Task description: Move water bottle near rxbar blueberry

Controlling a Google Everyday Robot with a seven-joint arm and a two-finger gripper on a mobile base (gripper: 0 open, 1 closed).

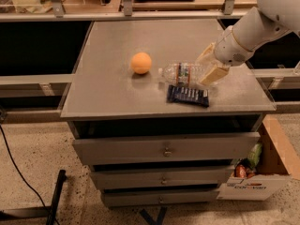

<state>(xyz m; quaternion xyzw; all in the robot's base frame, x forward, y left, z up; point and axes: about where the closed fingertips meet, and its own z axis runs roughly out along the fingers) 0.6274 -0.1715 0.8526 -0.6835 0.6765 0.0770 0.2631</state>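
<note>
The water bottle [183, 73] lies on its side on the grey cabinet top [112, 46], white cap pointing left toward the orange. The rxbar blueberry [188, 95], a dark navy wrapper with white lettering, lies flat just in front of the bottle, nearly touching it. My gripper [209, 68] comes in from the upper right and its tan fingers straddle the bottle's base end, one behind and one in front.
An orange [141, 63] sits left of the bottle's cap. The cabinet has three drawers below. A cardboard box [262, 172] with items stands on the floor at the right. A black cable [14, 168] runs along the floor at the left.
</note>
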